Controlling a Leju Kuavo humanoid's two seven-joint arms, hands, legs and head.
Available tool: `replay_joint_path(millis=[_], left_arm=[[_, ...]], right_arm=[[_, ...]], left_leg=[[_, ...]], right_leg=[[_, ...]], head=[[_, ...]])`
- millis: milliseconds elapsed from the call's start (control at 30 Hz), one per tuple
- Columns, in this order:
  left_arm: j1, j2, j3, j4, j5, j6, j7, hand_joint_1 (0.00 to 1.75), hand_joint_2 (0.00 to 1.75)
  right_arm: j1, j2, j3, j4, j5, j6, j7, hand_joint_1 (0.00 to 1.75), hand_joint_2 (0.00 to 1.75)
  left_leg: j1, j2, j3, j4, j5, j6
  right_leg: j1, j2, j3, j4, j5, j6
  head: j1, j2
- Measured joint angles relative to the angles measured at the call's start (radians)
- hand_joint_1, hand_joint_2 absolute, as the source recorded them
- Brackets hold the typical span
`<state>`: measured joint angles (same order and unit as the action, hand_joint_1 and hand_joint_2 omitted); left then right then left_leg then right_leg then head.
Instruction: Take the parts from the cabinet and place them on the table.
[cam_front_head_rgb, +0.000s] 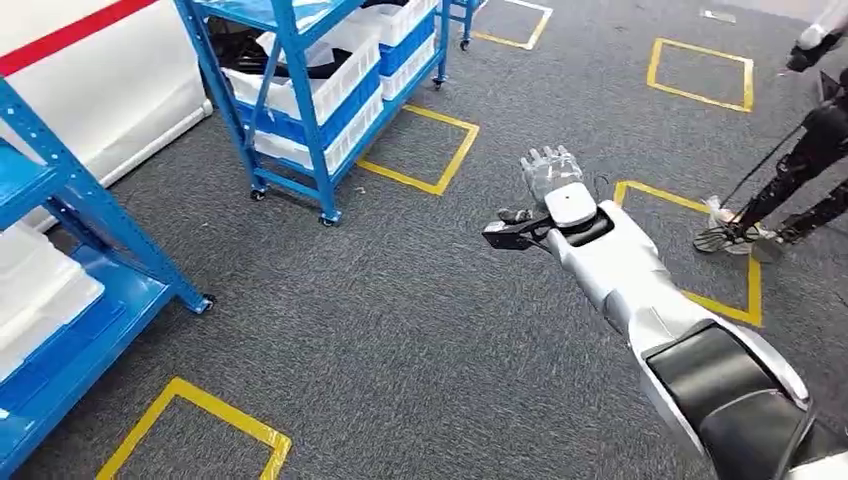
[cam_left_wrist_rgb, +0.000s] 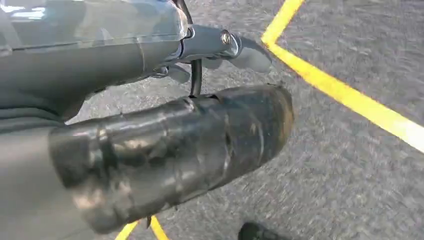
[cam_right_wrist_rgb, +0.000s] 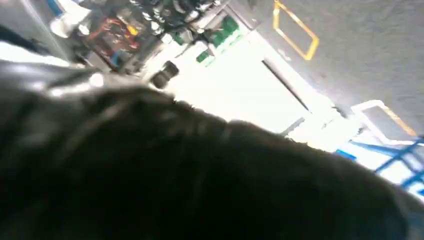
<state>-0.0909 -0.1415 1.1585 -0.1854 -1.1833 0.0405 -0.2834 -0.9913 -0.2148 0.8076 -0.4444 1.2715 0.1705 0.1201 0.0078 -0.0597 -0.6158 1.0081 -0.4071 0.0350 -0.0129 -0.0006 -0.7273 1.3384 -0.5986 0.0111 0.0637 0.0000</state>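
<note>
Right arm stretched over the grey carpet floor (cam_front_head_rgb: 400, 330)

The right hand (cam_front_head_rgb: 549, 170) held nothing, fingers apart; the left hand (cam_left_wrist_rgb: 150, 150) was blurred, its state unclear; white crates sat in the blue wheeled metal rack (cam_front_head_rgb: 310, 100).

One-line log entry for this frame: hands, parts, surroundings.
right hand: raised over carpet, holds nothing | left hand: state unclear | blue rack: white bins, untouched | person: at right | parts: none held
</note>
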Motion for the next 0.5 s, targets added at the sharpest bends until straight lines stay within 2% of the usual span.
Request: replay_joint_path(millis=[33, 67, 100, 133, 167, 200, 267, 300, 333, 367, 400, 433, 467, 500], left_arm=[[0.004, 0.0, 0.0, 0.0, -0.001, 0.0, 0.0, 0.0, 0.0], [0.004, 0.0, 0.0, 0.0, -0.001, 0.0, 0.0, 0.0, 0.0], [0.004, 0.0, 0.0, 0.0, -0.001, -0.003, -0.001, 0.0, 0.0], [0.004, -0.001, 0.0, 0.0, -0.001, -0.003, -0.001, 0.0, 0.0], [-0.001, -0.002, 0.0, 0.0, -0.001, -0.003, -0.001, 0.0, 0.0], [0.001, -0.002, 0.0, 0.0, -0.001, -0.004, -0.001, 0.0, 0.0], [0.008, -0.002, 0.0, 0.0, -0.001, -0.006, -0.001, 0.0, 0.0], [0.009, 0.001, 0.0, 0.0, -0.001, -0.007, -0.001, 0.0, 0.0], [0.01, -0.002, 0.0, 0.0, -0.001, -0.011, -0.001, 0.0, 0.0], [0.008, -0.002, 0.0, 0.0, -0.001, -0.012, -0.001, 0.0, 0.0], [0.004, -0.001, 0.0, 0.0, 0.0, -0.013, 0.0, 0.0, 0.0], [0.003, -0.001, 0.0, 0.0, 0.0, -0.014, 0.002, 0.0, 0.0], [0.003, -0.001, 0.0, 0.0, 0.0, -0.017, 0.002, 0.0, 0.0], [0.003, -0.001, 0.0, 0.0, 0.001, -0.018, 0.002, 0.0, 0.0]], right_arm=[[0.004, 0.0, 0.0, 0.0, 0.0, -0.001, 0.002, 0.0, 0.0], [0.004, -0.002, 0.0, 0.0, 0.001, -0.003, 0.002, 0.0, 0.0], [0.004, -0.006, -0.002, 0.0, 0.001, -0.005, 0.002, 0.0, 0.0], [0.005, -0.01, -0.003, 0.0, 0.001, -0.007, 0.002, 0.0, 0.0], [0.006, -0.013, -0.003, 0.0, 0.001, -0.009, 0.002, 0.0, 0.0], [0.007, -0.016, -0.004, 0.0, 0.002, -0.009, 0.002, 0.0, 0.0], [0.007, -0.016, -0.005, -0.005, 0.002, -0.01, 0.002, 0.0, 0.0], [0.007, -0.011, -0.005, -0.01, 0.003, -0.01, 0.002, 0.0, 0.0], [0.007, -0.011, -0.006, -0.011, 0.004, -0.009, 0.002, 0.0, 0.0], [0.006, -0.011, -0.007, -0.011, 0.006, -0.007, 0.002, 0.0, 0.0], [0.006, -0.012, -0.007, -0.011, 0.008, -0.005, 0.002, 0.0, 0.0], [0.006, -0.012, -0.007, -0.011, 0.009, -0.003, 0.002, 0.0, 0.0], [0.007, -0.012, -0.007, -0.01, 0.01, 0.001, 0.001, 0.0, 0.0], [0.008, -0.012, -0.007, -0.01, 0.011, 0.003, -0.001, 0.0, 0.0]], left_leg=[[0.0, -0.015, 0.0, 0.004, -0.001, -0.001], [0.0, -0.028, -0.001, 0.008, -0.003, -0.004], [0.0, -0.041, -0.001, 0.013, -0.005, -0.006], [0.004, -0.053, -0.006, 0.014, -0.006, -0.008], [0.001, -0.067, -0.014, 0.022, -0.005, -0.015], [0.007, -0.08, -0.02, 0.017, 0.0, -0.023], [0.013, -0.107, -0.024, 0.009, 0.006, -0.039], [0.006, -0.101, -0.028, 0.013, 0.004, -0.043], [-0.002, -0.016, -0.036, 0.035, -0.014, -0.045], [0.0, 0.026, -0.06, 0.087, -0.048, -0.047], [0.003, 0.044, -0.094, 0.158, -0.084, -0.05], [0.005, 0.052, -0.129, 0.232, -0.115, -0.053], [0.006, 0.054, -0.158, 0.294, -0.135, -0.056], [0.006, 0.054, -0.163, 0.305, -0.128, -0.057]], right_leg=[[0.0, 0.002, 0.02, -0.057, 0.047, -0.003], [0.0, 0.008, 0.056, -0.137, 0.097, -0.006], [-0.001, 0.03, 0.1, -0.233, 0.146, -0.009], [-0.006, 0.094, 0.121, -0.276, 0.139, -0.013], [-0.006, 0.109, 0.12, -0.291, 0.144, -0.01], [-0.002, 0.088, 0.118, -0.285, 0.144, -0.01], [0.002, 0.066, 0.122, -0.289, 0.146, -0.018], [-0.013, 0.051, 0.128, -0.304, 0.154, -0.027], [-0.009, 0.036, 0.134, -0.313, 0.157, -0.034], [-0.007, 0.021, 0.137, -0.316, 0.159, -0.039], [-0.003, 0.008, 0.136, -0.316, 0.158, -0.04], [-0.001, -0.008, 0.136, -0.315, 0.157, -0.042], [0.0, -0.024, 0.135, -0.314, 0.156, -0.043], [0.0, -0.039, 0.135, -0.314, 0.155, -0.042]], head=[[0.0, 0.0], [0.0, 0.0], [0.0, 0.0], [0.0, 0.0], [0.0, 0.0], [0.001, 0.0], [0.0, 0.0], [0.0, 0.0], [-0.001, 0.0], [-0.005, 0.0], [-0.005, 0.0], [-0.005, 0.0], [-0.005, 0.0], [-0.005, 0.0]])
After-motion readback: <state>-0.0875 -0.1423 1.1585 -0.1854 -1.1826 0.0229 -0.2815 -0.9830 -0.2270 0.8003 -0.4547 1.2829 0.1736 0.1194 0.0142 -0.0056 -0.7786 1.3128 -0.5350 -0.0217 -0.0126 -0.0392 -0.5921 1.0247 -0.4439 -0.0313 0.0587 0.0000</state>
